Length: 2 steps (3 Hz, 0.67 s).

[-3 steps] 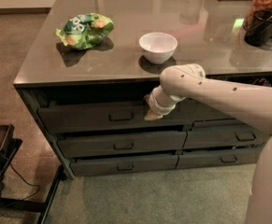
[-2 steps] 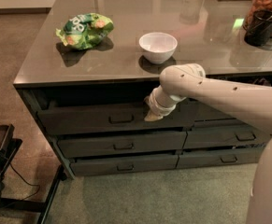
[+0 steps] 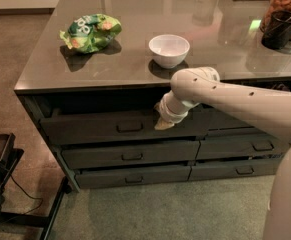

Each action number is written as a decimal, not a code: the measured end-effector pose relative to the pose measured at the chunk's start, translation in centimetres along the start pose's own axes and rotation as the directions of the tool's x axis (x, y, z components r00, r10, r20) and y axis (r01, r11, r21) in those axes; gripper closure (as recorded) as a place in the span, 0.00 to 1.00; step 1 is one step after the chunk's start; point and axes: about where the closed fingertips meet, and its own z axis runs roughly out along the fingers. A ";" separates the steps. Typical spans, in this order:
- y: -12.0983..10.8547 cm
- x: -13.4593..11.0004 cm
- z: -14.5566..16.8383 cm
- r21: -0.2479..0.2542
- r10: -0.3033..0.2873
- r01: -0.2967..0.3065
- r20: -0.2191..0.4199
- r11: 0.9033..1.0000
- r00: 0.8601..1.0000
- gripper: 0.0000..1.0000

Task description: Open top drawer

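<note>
The top drawer [image 3: 85, 127] is the wide dark grey-green front just under the counter top, with a small dark pull handle [image 3: 130, 127] at its middle. It stands slightly out from the cabinet, with a dark gap above its upper edge. My gripper [image 3: 163, 122] reaches in from the right on the white arm [image 3: 235, 101]. It sits at the drawer's upper edge, just right of the handle, and its tip lies against the drawer front.
On the counter top [image 3: 225, 49] stand a white bowl [image 3: 169, 50], a green chip bag [image 3: 91, 32] and dark jars [image 3: 282, 21] at the far right. Shallower drawers [image 3: 130, 155] lie below. A black stand [image 3: 0, 169] is on the floor at left.
</note>
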 end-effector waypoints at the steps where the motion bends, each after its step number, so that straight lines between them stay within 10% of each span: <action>1: -0.2 0.1 0.1 -0.014 0.006 -0.006 0.001 1.000 1.000 0.59; 2: -0.1 0.2 -0.2 -0.035 0.014 -0.014 -0.002 0.999 1.000 0.36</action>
